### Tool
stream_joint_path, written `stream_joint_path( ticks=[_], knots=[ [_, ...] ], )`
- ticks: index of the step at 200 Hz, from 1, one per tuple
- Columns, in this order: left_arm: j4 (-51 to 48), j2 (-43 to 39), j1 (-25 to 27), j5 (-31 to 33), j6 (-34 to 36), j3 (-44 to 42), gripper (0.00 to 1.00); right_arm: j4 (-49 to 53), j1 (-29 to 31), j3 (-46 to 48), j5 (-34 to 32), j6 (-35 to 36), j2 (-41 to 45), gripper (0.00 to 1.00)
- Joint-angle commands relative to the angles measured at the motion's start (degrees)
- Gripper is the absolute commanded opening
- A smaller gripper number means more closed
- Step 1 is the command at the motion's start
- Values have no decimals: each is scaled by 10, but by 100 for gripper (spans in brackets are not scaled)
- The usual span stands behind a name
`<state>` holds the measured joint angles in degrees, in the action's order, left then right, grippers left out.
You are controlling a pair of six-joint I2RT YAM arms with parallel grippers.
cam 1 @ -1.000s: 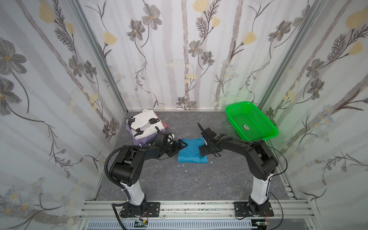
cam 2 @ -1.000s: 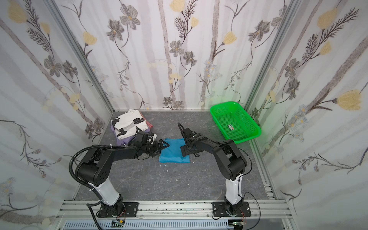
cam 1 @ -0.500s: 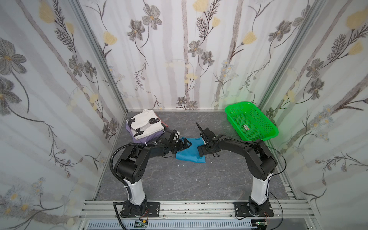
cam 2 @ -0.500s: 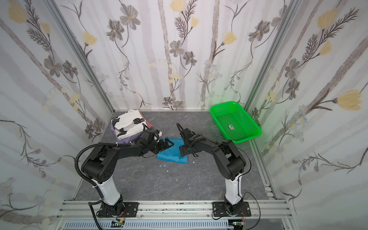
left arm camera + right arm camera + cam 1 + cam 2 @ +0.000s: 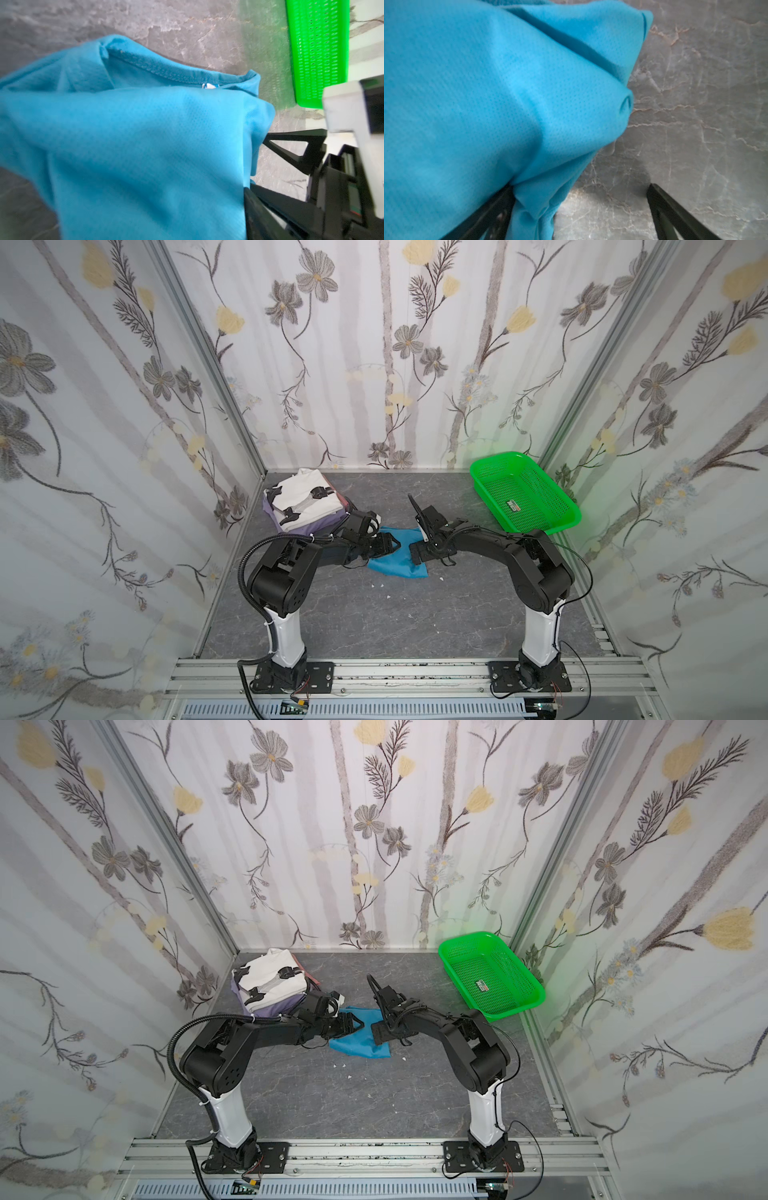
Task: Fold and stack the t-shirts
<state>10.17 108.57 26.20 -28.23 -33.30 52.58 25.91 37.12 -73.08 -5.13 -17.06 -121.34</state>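
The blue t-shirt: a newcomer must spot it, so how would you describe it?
On the grey marbled tabletop, look to the middle. The bright blue cloth t-shirt lies there, the only shirt apart from the white-topped folded pile at back left.
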Motion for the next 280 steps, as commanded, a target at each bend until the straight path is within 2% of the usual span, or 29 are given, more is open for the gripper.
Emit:
stream_joint_path(
  ticks=[1, 16, 34, 45, 52, 88, 121, 177, 208, 233, 280],
  knots=[
    [-250, 15, 4, 52, 14, -7, 38, 5, 0, 0, -14, -6, -7, 100],
    [-249, 17, 5, 50, 12, -4, 32, 2, 0, 2, -10, -6, -4, 100],
    [-236, 15, 5, 48, 4, -6, 14, -2, 0, 6, -4, -6, -1, 100],
    [-227, 14, 5, 42, -1, -7, 9, -5, 0, 10, -2, -7, 3, 100],
    [-225, 13, 5, 40, -3, -6, 0, -7, 0, 12, -1, -8, 6, 100],
    [-235, -10, 5, 57, 3, 7, 0, -20, -10, 30, 22, -17, 54, 100],
    [-293, -52, -1, 87, 62, 50, 0, -21, -30, 60, 23, -19, 145, 100],
    [-350, -98, -63, 35, 100, 129, 0, -27, -85, 146, 18, -17, 280, 100],
    [-372, -114, -92, -3, 127, 177, 0, -41, -100, 179, 24, -14, 313, 100],
    [-405, -118, -130, 0, 142, 234, 0, -59, -103, 195, 36, -15, 318, 100],
    [-388, -93, -212, -19, 117, 346, 0, -91, -103, 218, 54, -11, 313, 100]
  ],
)
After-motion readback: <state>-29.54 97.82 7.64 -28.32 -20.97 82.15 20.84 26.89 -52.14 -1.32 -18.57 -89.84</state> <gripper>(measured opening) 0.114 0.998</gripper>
